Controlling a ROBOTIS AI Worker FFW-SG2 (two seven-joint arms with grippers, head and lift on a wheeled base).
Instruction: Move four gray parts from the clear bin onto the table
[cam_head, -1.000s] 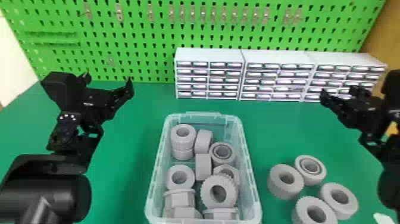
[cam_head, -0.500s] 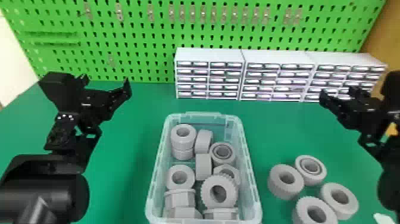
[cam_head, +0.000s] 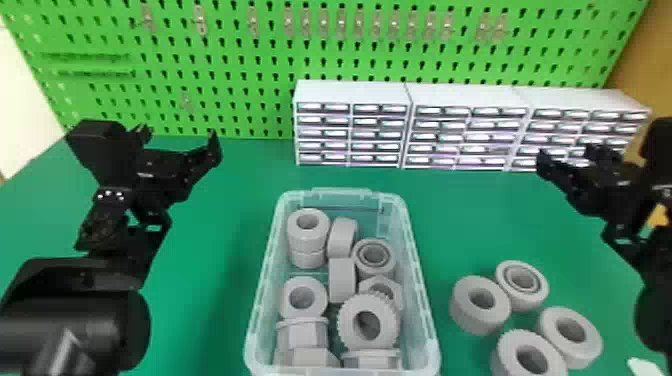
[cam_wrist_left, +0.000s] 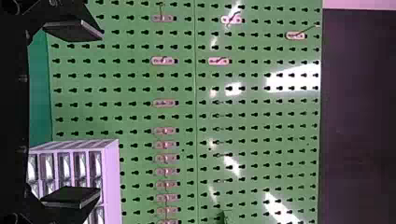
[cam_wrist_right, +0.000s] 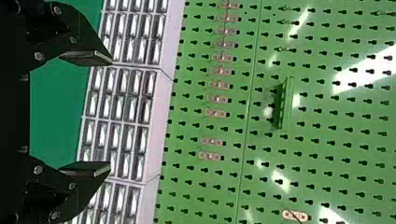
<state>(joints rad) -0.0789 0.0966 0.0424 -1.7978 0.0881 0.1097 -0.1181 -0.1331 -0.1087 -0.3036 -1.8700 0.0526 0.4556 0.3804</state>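
The left black claw (cam_head: 179, 137) is wide open with nothing in it, up on the left side. The right black claw (cam_head: 567, 155) is partly open and empty too, up on the right side. Between them, nearer the front, a clear plastic bin (cam_head: 341, 194) sits on the green table (cam_head: 210, 300). Lots of chunky gray parts (cam_head: 308, 239) are inside it. Four round gray plastic rings (cam_head: 467, 317) lie close together on the table, just right of the bin.

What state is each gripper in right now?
Left gripper: open, holding nothing.
Right gripper: partly open, holding nothing.
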